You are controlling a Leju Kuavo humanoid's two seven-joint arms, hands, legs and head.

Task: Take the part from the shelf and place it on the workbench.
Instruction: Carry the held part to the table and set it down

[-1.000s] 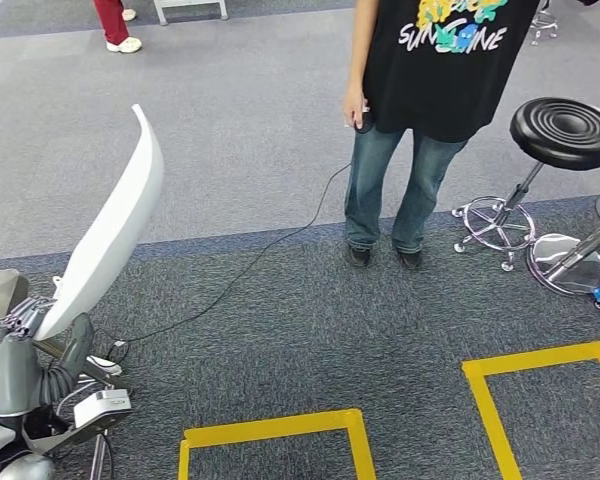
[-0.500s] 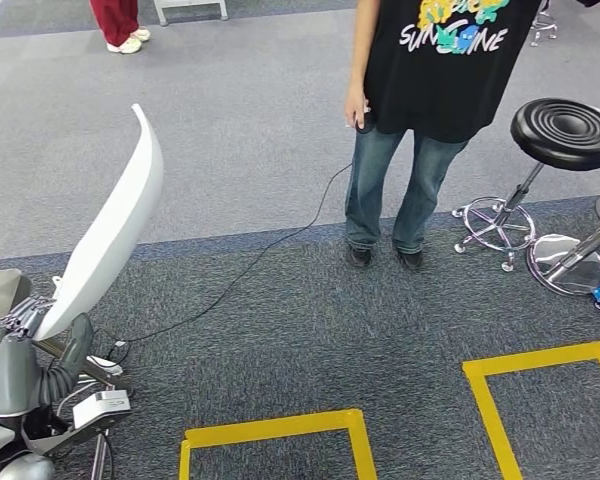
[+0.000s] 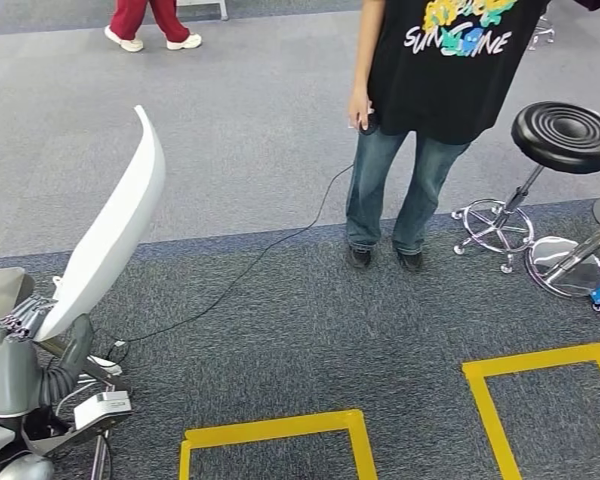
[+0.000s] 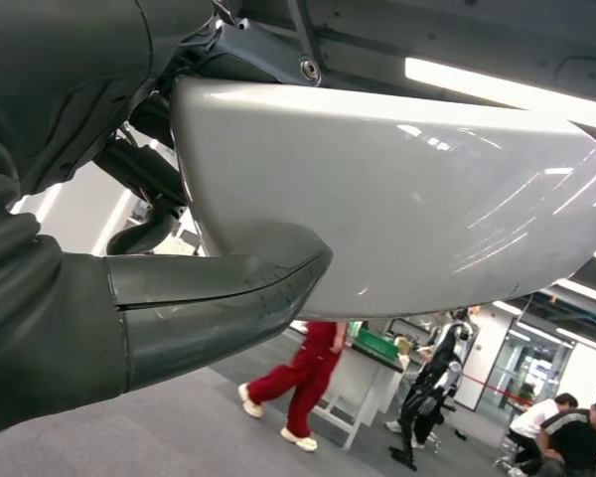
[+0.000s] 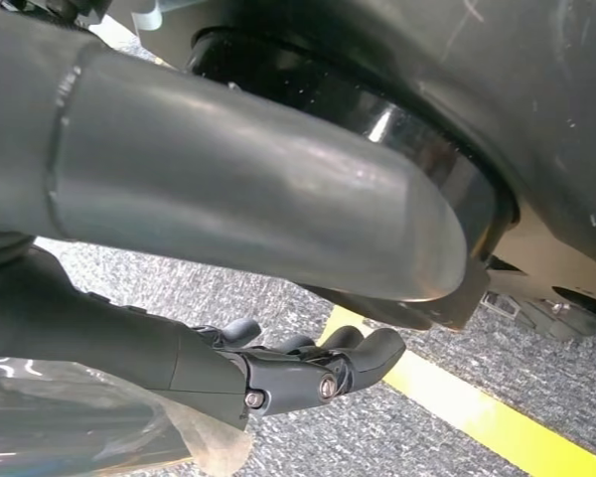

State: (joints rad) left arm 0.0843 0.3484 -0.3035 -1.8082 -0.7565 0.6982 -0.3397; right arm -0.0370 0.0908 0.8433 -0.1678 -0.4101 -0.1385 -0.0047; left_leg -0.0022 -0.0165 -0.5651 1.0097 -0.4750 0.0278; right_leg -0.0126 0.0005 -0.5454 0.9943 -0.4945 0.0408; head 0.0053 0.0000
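My left hand point(image 3: 14, 362) sits at the lower left of the head view and grips the lower end of the part point(image 3: 110, 232), a long, curved, glossy white panel that rises up and to the right. Seen from the left wrist, the white part point(image 4: 400, 199) lies across the hand, with the grey thumb point(image 4: 213, 293) pressed against its underside. In the right wrist view my right hand point(image 5: 265, 373) hangs above the carpet, its dark fingers stretched out apart from the thumb and nothing in them.
A person in a black T-shirt and jeans point(image 3: 406, 130) stands ahead, holding a small device whose black cable point(image 3: 236, 280) runs across the carpet towards me. A black stool point(image 3: 565, 135) stands at the right. Yellow tape squares point(image 3: 274, 430) mark the floor. Another person in red trousers point(image 3: 150, 20) walks at the back.
The person in red trousers at the back has stepped to the right. My left hand and the white part have stayed put.
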